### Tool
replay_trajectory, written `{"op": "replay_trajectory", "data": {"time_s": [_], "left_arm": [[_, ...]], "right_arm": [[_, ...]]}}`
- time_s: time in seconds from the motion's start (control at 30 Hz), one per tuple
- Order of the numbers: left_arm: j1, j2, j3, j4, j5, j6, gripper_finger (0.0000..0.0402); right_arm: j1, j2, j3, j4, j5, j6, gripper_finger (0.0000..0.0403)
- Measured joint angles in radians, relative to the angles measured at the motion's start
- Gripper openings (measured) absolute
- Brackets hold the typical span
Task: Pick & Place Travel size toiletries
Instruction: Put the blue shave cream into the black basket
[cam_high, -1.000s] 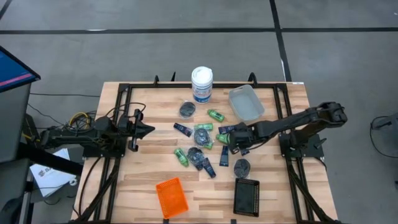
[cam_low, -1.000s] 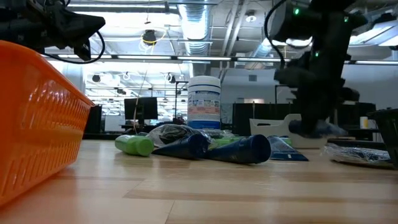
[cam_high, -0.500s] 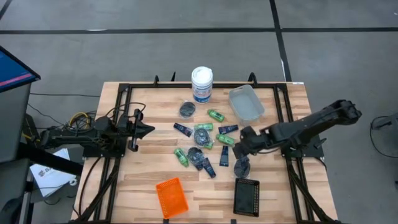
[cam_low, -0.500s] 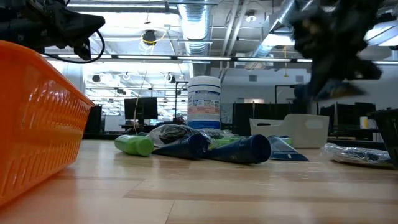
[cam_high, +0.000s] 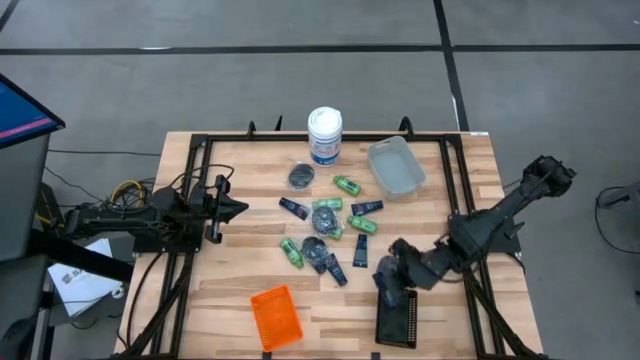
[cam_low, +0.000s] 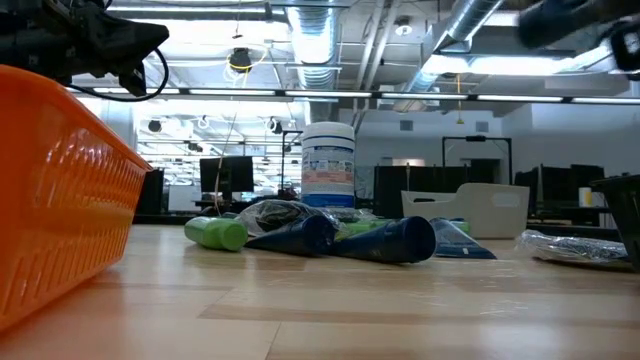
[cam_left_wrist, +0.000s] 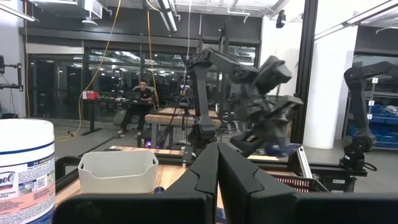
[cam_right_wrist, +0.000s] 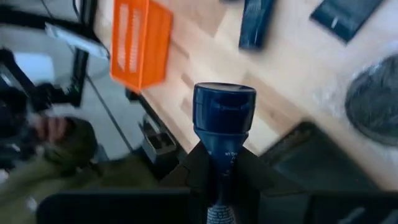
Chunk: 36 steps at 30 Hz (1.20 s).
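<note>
Dark blue soft plastic, that is what your right gripper (cam_right_wrist: 219, 163) pinches now: a flat dark blue tube with a round cap (cam_right_wrist: 222, 119), held at its crimped tail, cap end pointing forward. In the high view the right gripper (cam_high: 392, 279) hangs at the far edge of the black slotted tray (cam_high: 396, 318), with the wrapped grey puck (cam_right_wrist: 374, 99) just beside.

You should expect the tube to be light and squashy (it may bend or slip if you squeeze the belly), so the stiff flat tail is the better hold.

The left gripper (cam_left_wrist: 217, 163) waits at the table's left side with its fingers pressed together, holding nothing.
</note>
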Motion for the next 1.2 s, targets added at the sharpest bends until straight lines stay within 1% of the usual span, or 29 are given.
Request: {"op": "replay_trajectory", "data": {"time_s": [0.07, 0.2, 0.3, 0.4, 0.47, 0.57, 0.67, 0.73, 0.83, 0.97, 1.2], "left_arm": [[0.0, 0.0, 0.0, 0.0, 0.0, 0.0, 0.0001], [0.0, 0.002, 0.0, 0.002, 0.0, 0.0, 0.0001], [0.0, 0.004, 0.0, 0.005, 0.0, 0.0, 0.0001], [0.0, 0.008, 0.0, 0.008, 0.0, 0.0, 0.0001], [0.0, 0.009, 0.0, 0.005, 0.0, 0.0, 0.0001], [0.0, 0.016, 0.0, 0.004, -0.001, 0.0, 0.0001], [0.0, 0.019, 0.0, 0.007, 0.0, 0.0, 0.0001], [0.0, 0.021, 0.0, 0.005, 0.0, 0.0, 0.0001], [0.0, 0.022, 0.0, 0.006, 0.0, 0.0, 0.0001], [0.0, 0.027, 0.0, 0.006, 0.0, 0.0, 0.0001], [0.0, 0.034, 0.0, 0.01, 0.0, 0.0, 0.0001]], "right_arm": [[0.03, 0.036, 0.055, -0.054, 0.0, -0.002, 0.0032], [0.074, 0.12, 0.191, -0.249, 0.0, -0.091, 0.0029], [0.088, 0.2, 0.278, -0.407, -0.001, -0.149, 0.0027], [0.088, 0.276, 0.342, -0.481, -0.004, -0.234, 0.0028], [0.087, 0.327, 0.364, -0.488, -0.012, -0.307, 0.0029], [0.087, 0.392, 0.376, -0.492, -0.061, -0.385, 0.0029], [0.085, 0.445, 0.376, -0.523, -0.131, -0.407, 0.0024], [0.085, 0.47, 0.375, -0.536, -0.159, -0.422, 0.0023], [0.085, 0.494, 0.375, -0.55, -0.159, -0.456, 0.0027], [0.075, 0.494, 0.375, -0.542, -0.158, -0.465, 0.0035], [0.071, 0.486, 0.376, -0.515, -0.155, -0.496, 0.003]]}}
